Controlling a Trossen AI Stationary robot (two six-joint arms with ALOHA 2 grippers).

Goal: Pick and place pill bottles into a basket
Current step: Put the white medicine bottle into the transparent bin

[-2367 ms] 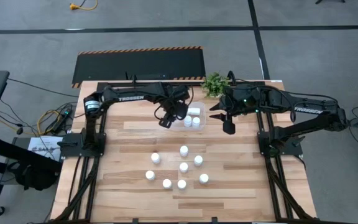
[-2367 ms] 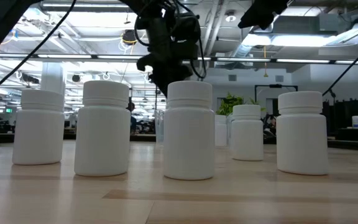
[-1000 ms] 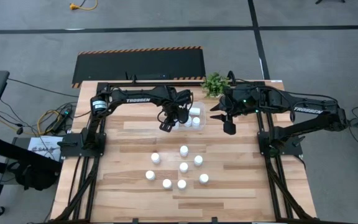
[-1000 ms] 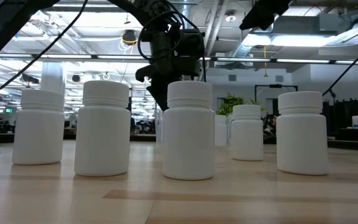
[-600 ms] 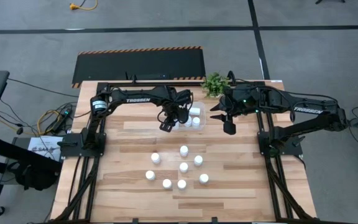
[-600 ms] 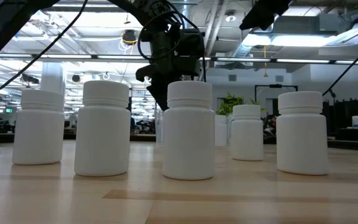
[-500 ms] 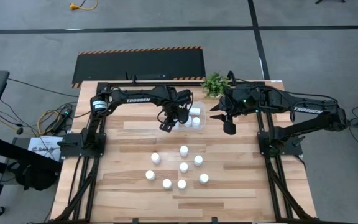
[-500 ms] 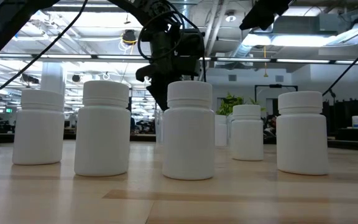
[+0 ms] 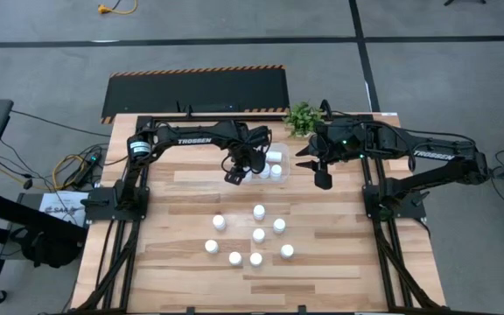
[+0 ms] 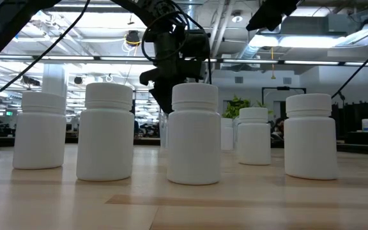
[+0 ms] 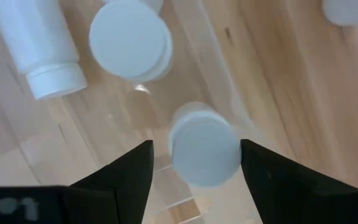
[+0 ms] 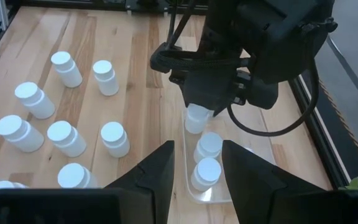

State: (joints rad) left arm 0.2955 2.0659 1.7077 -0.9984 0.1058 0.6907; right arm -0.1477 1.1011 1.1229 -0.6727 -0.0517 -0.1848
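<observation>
The left gripper (image 11: 194, 163) hangs over the shallow clear plastic basket (image 9: 279, 178), fingers parted around a small white pill bottle (image 11: 204, 149); a clean release needs a straight lift. The right gripper (image 9: 322, 181) waits just beside the basket, fingers partly open. Only the left wrist view shows the gap.

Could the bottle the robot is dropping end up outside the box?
Maybe. The left gripper is open over the bin, and the bottle sits near the bin's wall, so it might tip over the edge. It could also knock into the two standing bottles already inside.
</observation>
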